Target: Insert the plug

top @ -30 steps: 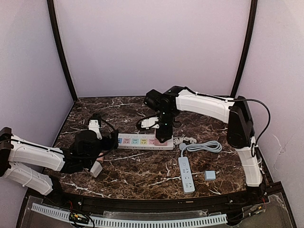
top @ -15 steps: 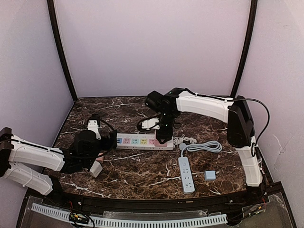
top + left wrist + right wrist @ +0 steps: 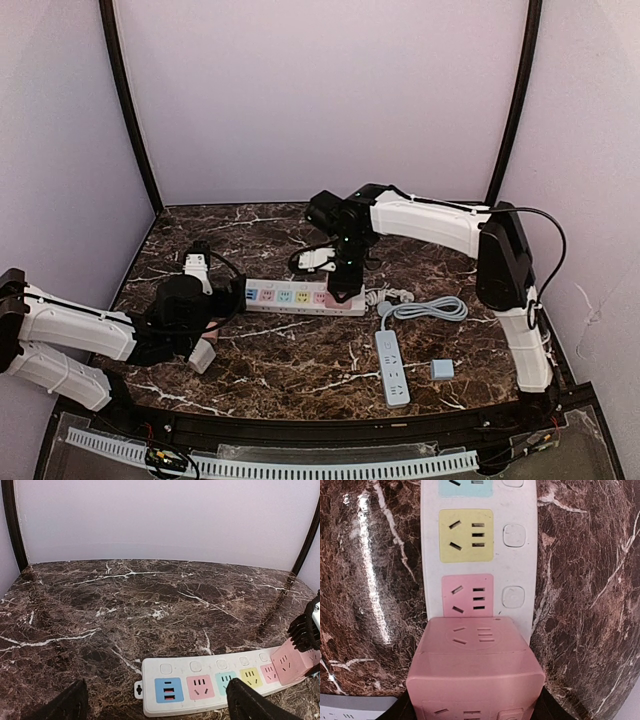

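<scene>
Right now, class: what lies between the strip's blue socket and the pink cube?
Left wrist view: four sockets, namely pink socket, teal socket, yellow socket, second pink socket.

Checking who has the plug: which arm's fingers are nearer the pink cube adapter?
Right. The right fingers grip the pink cube adapter at the power strip's right end; the left fingers sit open beyond its left end.

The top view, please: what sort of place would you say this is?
Probably a robot test booth: plain walls enclose a marble table with power strips, and two arms are mounted at its edge.
</scene>
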You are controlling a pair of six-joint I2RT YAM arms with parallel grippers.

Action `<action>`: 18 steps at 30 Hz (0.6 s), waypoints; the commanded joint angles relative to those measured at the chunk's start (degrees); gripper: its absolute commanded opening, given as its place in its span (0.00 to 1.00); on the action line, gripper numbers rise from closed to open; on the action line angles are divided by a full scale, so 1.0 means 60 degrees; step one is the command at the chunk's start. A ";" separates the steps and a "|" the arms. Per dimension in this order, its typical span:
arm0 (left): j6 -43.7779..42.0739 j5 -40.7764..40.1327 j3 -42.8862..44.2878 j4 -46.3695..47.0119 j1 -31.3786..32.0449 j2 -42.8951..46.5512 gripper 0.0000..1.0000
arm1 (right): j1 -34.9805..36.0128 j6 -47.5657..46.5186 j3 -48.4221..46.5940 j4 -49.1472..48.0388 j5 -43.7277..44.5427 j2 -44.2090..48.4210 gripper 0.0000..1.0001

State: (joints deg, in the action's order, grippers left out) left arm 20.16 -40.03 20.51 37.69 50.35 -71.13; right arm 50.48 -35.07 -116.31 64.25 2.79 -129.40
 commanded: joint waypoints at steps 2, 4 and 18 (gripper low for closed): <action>0.0023 -0.0128 -0.0152 0.0119 -0.0066 0.0137 0.96 | 0.0112 0.0868 0.0900 0.0007 -0.0222 -0.0671 0.39; 0.0023 -0.0136 -0.0167 0.0119 -0.0069 0.0161 0.96 | 0.0114 0.0923 0.0998 -0.0172 -0.0161 -0.0334 0.64; 0.0009 -0.0125 -0.0196 -0.0021 -0.0073 0.0382 0.96 | 0.0112 0.1259 0.1374 -0.1082 0.0300 0.1599 0.99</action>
State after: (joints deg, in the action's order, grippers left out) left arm 20.16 -40.03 20.38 37.67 50.28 -70.17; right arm 50.65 -29.39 -109.54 60.25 3.25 -125.38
